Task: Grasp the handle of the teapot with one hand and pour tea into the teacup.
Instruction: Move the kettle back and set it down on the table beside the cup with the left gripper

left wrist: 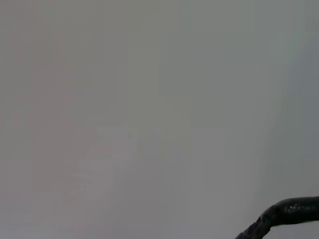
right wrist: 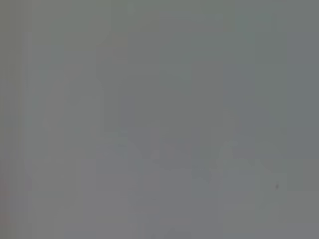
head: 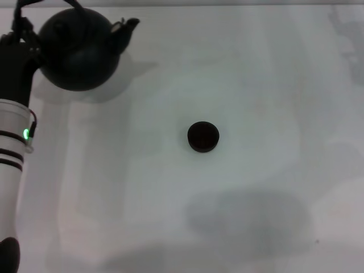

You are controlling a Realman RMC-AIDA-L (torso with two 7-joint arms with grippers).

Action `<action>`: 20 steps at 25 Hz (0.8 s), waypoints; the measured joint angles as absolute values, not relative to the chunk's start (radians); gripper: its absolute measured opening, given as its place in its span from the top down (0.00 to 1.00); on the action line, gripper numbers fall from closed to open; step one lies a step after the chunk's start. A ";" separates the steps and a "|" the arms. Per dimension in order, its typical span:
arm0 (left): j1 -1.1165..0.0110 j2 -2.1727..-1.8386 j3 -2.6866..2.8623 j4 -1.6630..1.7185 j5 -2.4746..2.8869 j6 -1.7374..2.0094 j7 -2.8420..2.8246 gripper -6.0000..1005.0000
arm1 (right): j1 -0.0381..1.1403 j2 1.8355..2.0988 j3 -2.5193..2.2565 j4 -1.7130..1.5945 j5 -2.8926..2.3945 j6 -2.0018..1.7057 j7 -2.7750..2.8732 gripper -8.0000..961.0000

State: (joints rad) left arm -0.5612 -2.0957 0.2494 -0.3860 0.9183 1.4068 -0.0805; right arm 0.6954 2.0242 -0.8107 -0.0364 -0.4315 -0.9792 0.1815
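Teapot (head: 79, 51) sits at ten o'clock from the teacup (head: 203, 137); left gripper (head: 23, 34) is beside its handle (head: 54, 7), and I cannot tell its grip.

A white table (head: 256, 68) carries the teacup (head: 203, 137).

surface: plain white tabletop (head: 256, 85) | light: soft, diffuse | shadows: faint grey patches

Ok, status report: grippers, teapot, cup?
Left gripper beside teapot handle, cannot tell its grip. Right arm out of view. Teacup mid-table, path clear.
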 joint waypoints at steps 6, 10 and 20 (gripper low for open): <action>-0.583 -2.098 0.246 -0.393 0.937 1.339 -0.080 0.90 | 0.693 2.025 -0.811 -0.040 -0.431 -0.973 0.181 0.12; -0.595 -2.097 0.246 -0.393 0.941 1.305 -0.081 0.90 | 0.688 2.025 -0.813 -0.040 -0.431 -0.967 0.181 0.12; -0.626 -2.093 0.245 -0.375 0.990 1.226 -0.080 0.90 | 0.681 2.022 -0.808 -0.040 -0.431 -0.966 0.181 0.12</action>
State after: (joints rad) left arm -0.6263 -2.0930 0.2454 -0.3752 0.9900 1.2260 -0.0797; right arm 0.6811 2.0218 -0.8083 -0.0399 -0.4309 -0.9662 0.1809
